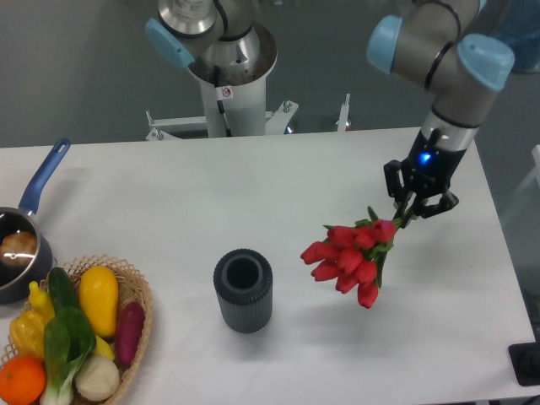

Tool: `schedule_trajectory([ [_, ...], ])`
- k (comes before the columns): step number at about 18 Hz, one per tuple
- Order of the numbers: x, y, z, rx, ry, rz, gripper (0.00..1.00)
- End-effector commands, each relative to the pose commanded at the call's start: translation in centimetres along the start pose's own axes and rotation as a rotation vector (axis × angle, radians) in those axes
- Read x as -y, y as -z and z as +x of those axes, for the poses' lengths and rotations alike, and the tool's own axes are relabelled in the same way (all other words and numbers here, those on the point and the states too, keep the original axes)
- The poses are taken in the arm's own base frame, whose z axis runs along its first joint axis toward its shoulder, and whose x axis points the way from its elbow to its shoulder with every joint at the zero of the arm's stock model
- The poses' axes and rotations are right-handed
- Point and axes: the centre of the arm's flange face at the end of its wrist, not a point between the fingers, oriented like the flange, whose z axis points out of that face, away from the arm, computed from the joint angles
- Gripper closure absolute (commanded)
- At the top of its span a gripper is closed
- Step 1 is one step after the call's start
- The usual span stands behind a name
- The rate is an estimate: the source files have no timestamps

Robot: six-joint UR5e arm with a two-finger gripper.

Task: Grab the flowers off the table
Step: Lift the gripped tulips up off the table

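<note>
Gripping the thin green stems, the gripper (415, 207) has its fingers closed on the flowers (350, 256) over the right part of the table (152, 202). The red blooms hang down and to the left of the fingers, clustered with a few green leaves among them; they seem to be off the tabletop, though the single view does not make that certain. A blue light glows on the wrist just above the gripper.

Left of the flowers, near the middle of the table, stands a dark ribbed vase (243, 290), upright with its mouth open to the camera, apart from the blooms. At the near left corner sits a wicker basket (139, 291) holding vegetables and fruit, among them a yellow one, a purple one, an orange and some greens. Just behind the basket, at the left edge, is a pot (18, 253) with a blue handle pointing toward the far side.
</note>
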Motion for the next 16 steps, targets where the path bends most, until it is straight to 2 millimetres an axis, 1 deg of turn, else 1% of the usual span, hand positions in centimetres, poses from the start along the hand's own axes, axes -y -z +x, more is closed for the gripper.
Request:
schedule_trajectory([
  [2,0.8,0.7,0.3,0.013,-0.006,0.026,0.82],
  [4,1.8,1.4,0.5,0.028,-0.011,0.089,0.82],
  [6,2.6,1.7,1.1,0.026,-0.005,0.135,0.82],
  [8,2.5,2.1,1.4,0.028,0.001,0.132,0.82],
  [9,2.0,2.3,1.3,0.032,0.008,0.135,0.82],
  [16,2.2,2.5,1.2,0.038,0.014,0.18,0.82],
])
